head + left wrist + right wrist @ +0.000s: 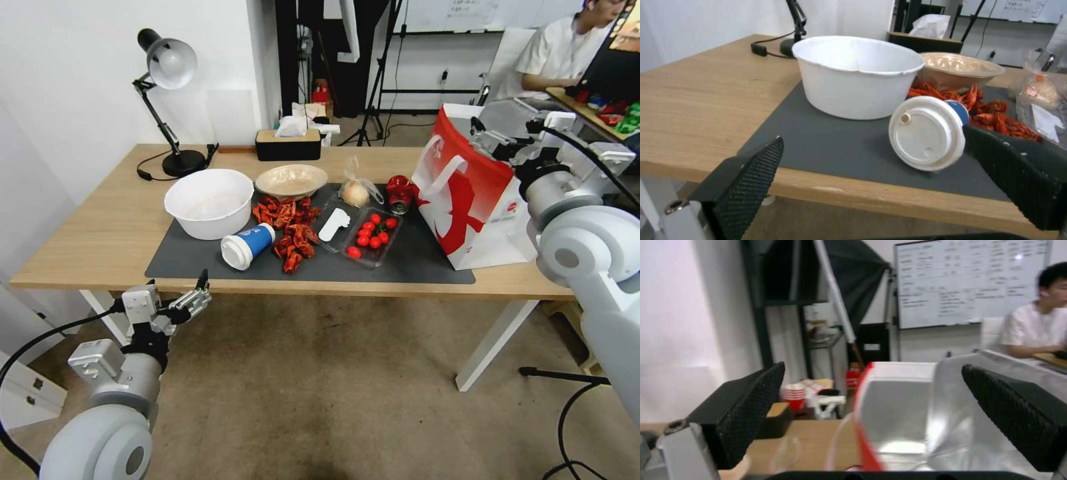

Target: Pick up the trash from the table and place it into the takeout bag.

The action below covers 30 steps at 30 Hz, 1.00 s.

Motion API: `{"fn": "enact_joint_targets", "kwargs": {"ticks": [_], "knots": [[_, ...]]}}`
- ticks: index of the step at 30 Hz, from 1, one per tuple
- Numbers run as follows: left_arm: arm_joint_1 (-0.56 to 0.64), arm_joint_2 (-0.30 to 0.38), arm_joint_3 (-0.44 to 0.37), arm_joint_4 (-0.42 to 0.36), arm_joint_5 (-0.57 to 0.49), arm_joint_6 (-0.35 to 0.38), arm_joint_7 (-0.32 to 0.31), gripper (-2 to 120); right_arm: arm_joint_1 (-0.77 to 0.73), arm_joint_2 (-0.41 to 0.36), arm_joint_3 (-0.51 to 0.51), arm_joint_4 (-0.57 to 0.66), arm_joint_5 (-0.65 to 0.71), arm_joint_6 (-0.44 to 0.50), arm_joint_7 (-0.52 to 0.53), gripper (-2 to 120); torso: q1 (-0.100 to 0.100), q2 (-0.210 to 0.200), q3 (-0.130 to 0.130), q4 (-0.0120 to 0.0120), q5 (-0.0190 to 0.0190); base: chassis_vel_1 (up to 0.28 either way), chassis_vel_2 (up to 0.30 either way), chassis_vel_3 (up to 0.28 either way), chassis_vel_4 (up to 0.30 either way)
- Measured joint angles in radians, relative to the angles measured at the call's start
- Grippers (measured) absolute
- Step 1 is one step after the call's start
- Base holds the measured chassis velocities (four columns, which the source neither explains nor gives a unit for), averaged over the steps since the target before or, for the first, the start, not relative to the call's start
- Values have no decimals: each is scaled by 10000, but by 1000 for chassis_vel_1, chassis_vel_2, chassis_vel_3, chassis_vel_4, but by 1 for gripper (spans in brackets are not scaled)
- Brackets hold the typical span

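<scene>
On the table [100, 227], the dark mat [413, 263] carries the trash: a wide white bowl [209, 202], a beige bowl [291, 180], a blue-white lidded cup [247, 245] lying on its side, red shell scraps [288, 227], a clear bag with a pale lump [357, 192] and a crushed red can [400, 192]. The takeout bag [473, 193] stands open at the mat's right end. My left gripper [202, 292] hangs open just above the table's front edge, facing the lidded cup's lid [927, 133]. My right gripper [487, 137] is open above the bag's silvery mouth [907, 420].
A clear tray of cherry tomatoes [372, 237] lies on the mat beside the bag. A desk lamp [170, 67] and a black tissue box [288, 143] stand along the table's far edge. A white table leg [493, 340] slants down at the right.
</scene>
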Motion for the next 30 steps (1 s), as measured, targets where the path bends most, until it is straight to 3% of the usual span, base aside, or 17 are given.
{"fn": "enact_joint_targets", "kwargs": {"ticks": [8, 9, 10, 15, 16, 18, 25, 29, 30], "knots": [[23, 23, -15, -29, 0, 1, 10, 100, -1472, -59, 254, 816, -401, 327, -1052, 100, 0, 1, -1, -1, 2, 0, 0, 0, 0], [41, 38, -16, -40, -1, 0, 12, 100, -2502, 29, 391, 1267, -951, 997, -1620, 100, -2, 2, -1, -1, -4, 0, 0, 0, 0], [42, 40, 0, -41, -1, 1, 15, 100, -2912, 126, 404, 1425, -1252, 1069, -1785, 100, -3, 2, -1, -2, -2, 0, 0, 0, 0], [41, 23, 55, -28, 1, 0, 23, 100, -3602, 424, 349, 1547, -1836, 1657, -2076, 100, -2, 1, -1, 1, -1, 0, 0, 0, 0], [41, 12, 77, -10, 5, -6, 29, 100, -3883, 560, 322, 1541, -2073, 1937, -2251, 100, -3, 2, -1, 0, -1, 0, 0, 0, 0], [55, -15, 117, 29, 8, -52, 86, 100, -4807, 1104, 267, 1392, -2730, 3352, -2966, 100, -3, 1, -1, 0, -1, 0, 0, 0, 0], [74, -38, 138, 164, 23, -251, 239, 100, -6051, 1969, 330, 950, -3839, 4848, -3637, 100, -2, 0, -1, 0, 0, 0, 0, 0, 0], [119, -60, 257, 378, 348, -885, 668, 100, -6854, 2461, 360, 621, -4232, 5471, -3798, 100, -2, 0, -1, 0, 2, 0, 0, 0, 0], [140, -70, 292, 599, 754, -1545, 1010, 100, -7167, 2583, 424, 564, -4331, 5602, -3860, 100, -2, -1, -1, 0, -3, 0, 0, 0, 0]]}}
